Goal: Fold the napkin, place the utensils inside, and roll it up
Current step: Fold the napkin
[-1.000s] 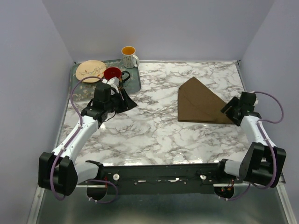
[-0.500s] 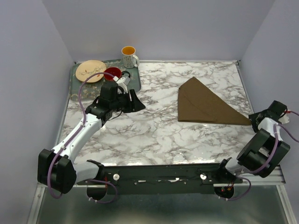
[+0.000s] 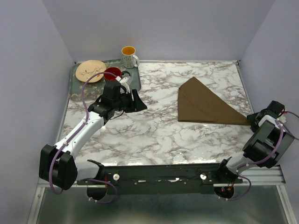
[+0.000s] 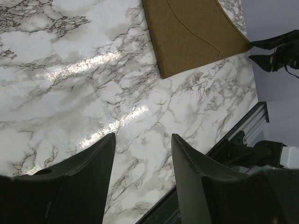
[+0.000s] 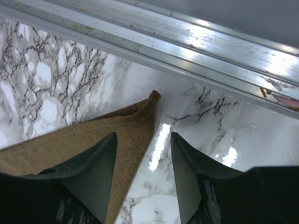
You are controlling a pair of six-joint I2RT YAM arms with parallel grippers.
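Observation:
The dark brown napkin [image 3: 205,105] lies folded into a triangle on the right half of the marble table. It also shows in the left wrist view [image 4: 191,32] and the right wrist view [image 5: 79,140]. My right gripper [image 3: 253,118] is open and empty, low over the napkin's right corner [image 5: 153,97], with one finger over cloth and the other over bare marble [image 5: 142,134]. My left gripper [image 3: 140,103] is open and empty above bare marble left of centre, pointing toward the napkin [image 4: 142,135]. The spoon is not visible in any view.
A green tray [image 3: 79,92] at the back left holds a tan plate [image 3: 90,71] and a red mug [image 3: 112,73]. A white mug [image 3: 129,56] stands at its far corner. A metal rail [image 5: 187,42] runs along the table's right edge, close to my right gripper.
My left gripper has moved right, away from the tray toward the table's middle. My right gripper has drawn back off the napkin to its right corner, the arm folding toward the right edge.

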